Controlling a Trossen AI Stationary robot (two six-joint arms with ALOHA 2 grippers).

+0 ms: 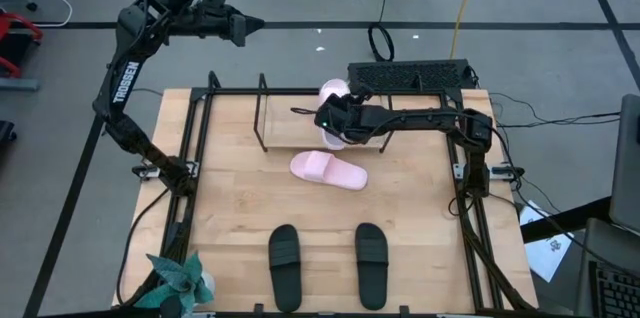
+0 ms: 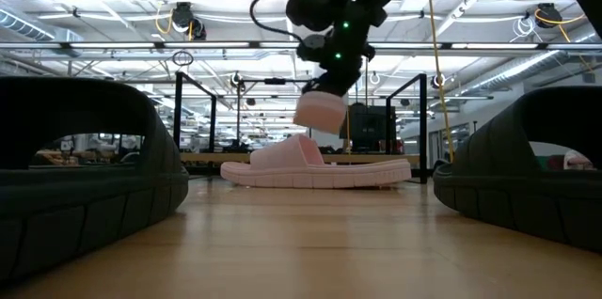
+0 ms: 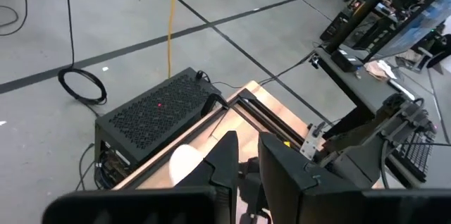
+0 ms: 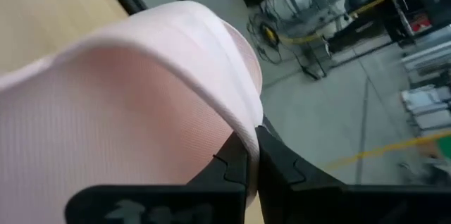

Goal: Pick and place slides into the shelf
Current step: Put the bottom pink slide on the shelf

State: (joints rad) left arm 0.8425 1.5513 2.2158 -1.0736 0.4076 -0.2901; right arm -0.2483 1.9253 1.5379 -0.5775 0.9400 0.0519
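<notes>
The wooden surface (image 1: 240, 208) carries a black wire shelf (image 1: 262, 118) at its far side. Two black slides (image 1: 284, 252) lie side by side at the near edge, and one pink slide (image 1: 328, 169) rests flat mid-surface. The right gripper (image 1: 327, 118) holds the second pink slide (image 1: 335, 90) lifted over the shelf — fingers pinching its strap. The left gripper (image 1: 255, 26) hangs beyond the far left corner — fingers pressed nearly together.

Bare tabletop (image 1: 230, 198) is lying open along the left side. Toward the far edge, the shelf (image 1: 262, 118) rods are blocking entry; a pink slide (image 1: 328, 169) is occupying the centre, and two black slides (image 1: 284, 253) are crowding the near edge.
</notes>
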